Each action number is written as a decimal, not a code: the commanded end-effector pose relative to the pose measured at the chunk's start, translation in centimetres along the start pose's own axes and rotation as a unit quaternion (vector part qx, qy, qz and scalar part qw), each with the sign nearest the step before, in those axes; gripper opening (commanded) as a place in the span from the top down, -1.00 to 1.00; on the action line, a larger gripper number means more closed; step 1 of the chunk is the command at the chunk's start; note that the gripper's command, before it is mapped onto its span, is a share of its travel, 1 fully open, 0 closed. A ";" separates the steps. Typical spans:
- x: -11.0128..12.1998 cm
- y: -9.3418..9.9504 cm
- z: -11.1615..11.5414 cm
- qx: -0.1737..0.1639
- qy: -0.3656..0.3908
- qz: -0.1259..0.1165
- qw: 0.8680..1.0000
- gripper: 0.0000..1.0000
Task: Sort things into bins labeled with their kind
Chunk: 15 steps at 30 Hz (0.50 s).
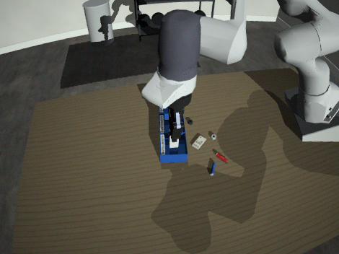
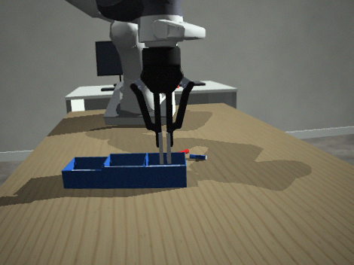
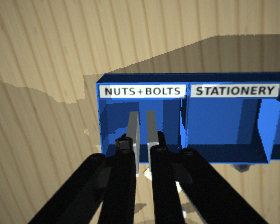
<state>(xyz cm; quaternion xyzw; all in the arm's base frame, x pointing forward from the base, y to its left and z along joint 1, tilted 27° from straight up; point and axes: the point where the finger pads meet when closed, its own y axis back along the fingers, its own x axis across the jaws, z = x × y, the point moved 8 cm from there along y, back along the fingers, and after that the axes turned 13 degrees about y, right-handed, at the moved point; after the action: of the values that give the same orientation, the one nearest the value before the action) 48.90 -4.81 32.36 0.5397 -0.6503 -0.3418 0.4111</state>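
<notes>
Silver fastener (image 1: 213, 136) lies on the table right of the blue bin tray (image 1: 174, 159) in the top view, apart from it, with a pale card (image 1: 199, 141) between. Gripper (image 2: 165, 159) hangs tips-down inside the end compartment labelled NUTS+BOLTS (image 3: 142, 91); fingers pressed almost together, nothing seen between the pads. Judgement: next pick means lifting out and crossing right. Fastener is too small to read its long axis. Dark stub (image 1: 189, 120) sits nearer the tray wall.
</notes>
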 end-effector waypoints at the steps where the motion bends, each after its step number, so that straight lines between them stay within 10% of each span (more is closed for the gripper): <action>1: 0.1 0.4 0.3 -0.004 0.003 0.002 1.000 0.89; 15: 0.1 3.6 0.2 -0.004 0.003 0.002 1.000 0.89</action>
<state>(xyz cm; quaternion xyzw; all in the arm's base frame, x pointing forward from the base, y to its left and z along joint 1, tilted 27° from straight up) 47.48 -3.95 35.55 0.5415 -0.6508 -0.3414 0.4083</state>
